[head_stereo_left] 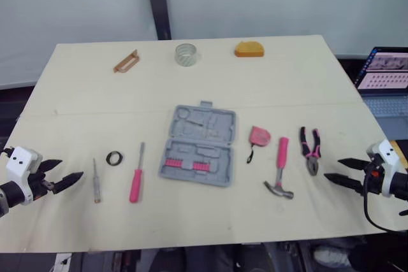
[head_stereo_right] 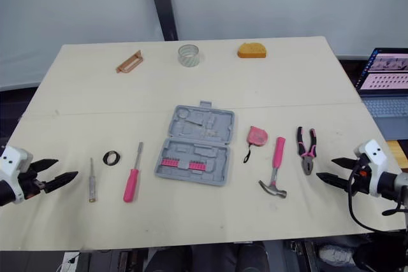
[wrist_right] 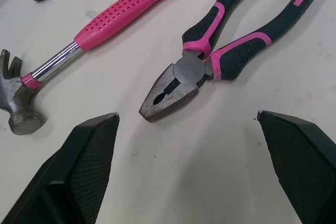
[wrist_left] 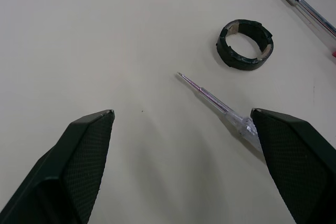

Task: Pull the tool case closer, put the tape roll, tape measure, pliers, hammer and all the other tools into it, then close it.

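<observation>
The grey tool case lies open in the middle of the table. Left of it are a pink-handled screwdriver, a black tape roll and a small clear-handled screwdriver. Right of it lie the pink tape measure, the pink-handled hammer and the pink-and-black pliers. My left gripper is open at the table's left front, facing the small screwdriver and tape roll. My right gripper is open at the right front, facing the pliers and hammer.
At the far edge lie an orange-brown bracket, a clear cup and an orange sponge-like block. A laptop sits off the table's right side.
</observation>
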Available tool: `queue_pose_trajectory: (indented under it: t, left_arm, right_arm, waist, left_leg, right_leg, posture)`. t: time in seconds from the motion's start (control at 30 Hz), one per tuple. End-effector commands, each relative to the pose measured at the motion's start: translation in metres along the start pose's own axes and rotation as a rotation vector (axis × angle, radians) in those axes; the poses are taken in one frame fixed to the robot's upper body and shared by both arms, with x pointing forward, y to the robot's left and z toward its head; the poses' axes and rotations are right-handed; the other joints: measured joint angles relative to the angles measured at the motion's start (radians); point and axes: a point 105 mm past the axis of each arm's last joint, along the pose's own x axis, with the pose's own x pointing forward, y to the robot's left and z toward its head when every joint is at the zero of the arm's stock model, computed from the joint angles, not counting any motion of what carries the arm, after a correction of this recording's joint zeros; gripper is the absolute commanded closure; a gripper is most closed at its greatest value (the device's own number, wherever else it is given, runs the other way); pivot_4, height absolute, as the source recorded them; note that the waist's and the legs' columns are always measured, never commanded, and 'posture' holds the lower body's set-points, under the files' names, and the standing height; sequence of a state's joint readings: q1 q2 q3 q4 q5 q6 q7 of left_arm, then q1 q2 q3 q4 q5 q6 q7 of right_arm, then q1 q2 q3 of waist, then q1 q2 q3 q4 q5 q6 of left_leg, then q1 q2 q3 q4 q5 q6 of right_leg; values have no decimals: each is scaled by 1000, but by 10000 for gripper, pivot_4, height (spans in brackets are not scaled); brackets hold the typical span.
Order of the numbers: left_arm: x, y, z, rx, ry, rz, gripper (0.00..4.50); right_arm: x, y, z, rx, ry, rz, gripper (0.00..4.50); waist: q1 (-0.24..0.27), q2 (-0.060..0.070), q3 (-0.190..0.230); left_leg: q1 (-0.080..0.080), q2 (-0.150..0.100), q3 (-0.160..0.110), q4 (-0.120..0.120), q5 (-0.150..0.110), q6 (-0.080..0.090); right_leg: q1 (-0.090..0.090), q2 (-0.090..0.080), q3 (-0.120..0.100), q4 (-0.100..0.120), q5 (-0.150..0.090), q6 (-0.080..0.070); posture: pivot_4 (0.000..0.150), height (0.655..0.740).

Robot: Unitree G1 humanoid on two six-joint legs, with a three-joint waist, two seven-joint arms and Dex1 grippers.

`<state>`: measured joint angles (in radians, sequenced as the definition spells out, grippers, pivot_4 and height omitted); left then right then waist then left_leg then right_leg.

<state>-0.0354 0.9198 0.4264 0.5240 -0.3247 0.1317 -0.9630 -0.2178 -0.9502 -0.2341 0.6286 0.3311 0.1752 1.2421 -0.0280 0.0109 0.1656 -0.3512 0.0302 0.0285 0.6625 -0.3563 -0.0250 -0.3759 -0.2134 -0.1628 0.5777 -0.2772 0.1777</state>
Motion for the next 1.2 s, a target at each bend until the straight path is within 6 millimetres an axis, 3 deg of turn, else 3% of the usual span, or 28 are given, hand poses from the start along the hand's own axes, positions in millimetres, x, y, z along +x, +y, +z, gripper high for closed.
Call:
queue_pose_trajectory:
  t: [0.03, 0.93, 1.03, 1.2]
  left_arm:
    - [-9, 9, 7, 28, -1, 22, 305]
    - [-12, 11, 6, 43, 12, 51, 305]
    - [-7, 6, 13, 60, 1, 28, 305]
    - [18, -28, 37, 125, -19, -118, 305]
  right_arm:
    - [-8, -5, 10, -30, -30, -27, 0]
    - [-13, -13, 9, -30, -30, -65, 0]
    - [-12, -11, 28, -2, -119, -56, 0]
    - [15, 28, 71, -27, -238, 94, 0]
  waist:
    - [0, 0, 0]
    - [-1, 0, 0]
    - [0, 0, 0]
    - [0, 0, 0]
  left_leg:
    - [0, 0, 0, 0, 0, 0]
    - [0, 0, 0, 0, 0, 0]
    - [0, 0, 0, 0, 0, 0]
    - [0, 0, 0, 1, 0, 0]
  right_leg:
    - [0, 0, 0, 0, 0, 0]
    - [0, 0, 0, 0, 0, 0]
    - [0, 0, 0, 0, 0, 0]
    - [0, 0, 0, 2, 0, 0]
  posture:
    - [1500, 7400]
    - [1500, 7400]
    - [1500, 7400]
    - [1500, 7400]
